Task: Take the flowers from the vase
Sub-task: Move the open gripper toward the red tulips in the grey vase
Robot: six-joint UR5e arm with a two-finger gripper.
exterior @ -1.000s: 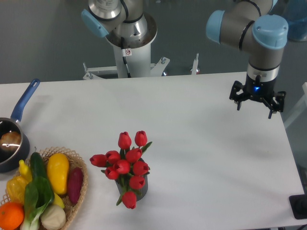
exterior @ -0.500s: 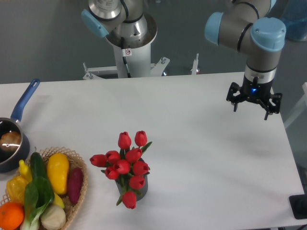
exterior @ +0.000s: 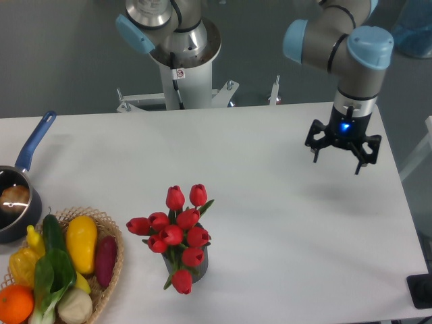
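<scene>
Leftward is the only change: against the earlier pictures the gripper has slid a short way across the table, from near the right edge toward the vase, while nothing else has shifted. It hangs above the tabletop with its two fingers spread wide and nothing between them, a blue light glowing on the wrist above them.

Taking the vase as the landmark: it stands toward the front of the table, and the flowers sit in it, their red heads fanned out wider than its mouth so that only the lower right part of the dark body shows. One bud droops in front of the vase, two stand tall behind it. The gripper is well apart from the vase, up and to the right of it, at the far side of the table. Just left of the vase lies the wicker basket of produce, and farther left, at the table's edge, the saucepan with its blue handle.

As for progress, I judge the task barely begun. The flowers are untouched in the vase, and no grasp is made. What remains is nearly everything: crossing the gap to the vase, coming down over the stems or heads, closing on them, and lifting the bunch clear while the vase stays put.
</scene>
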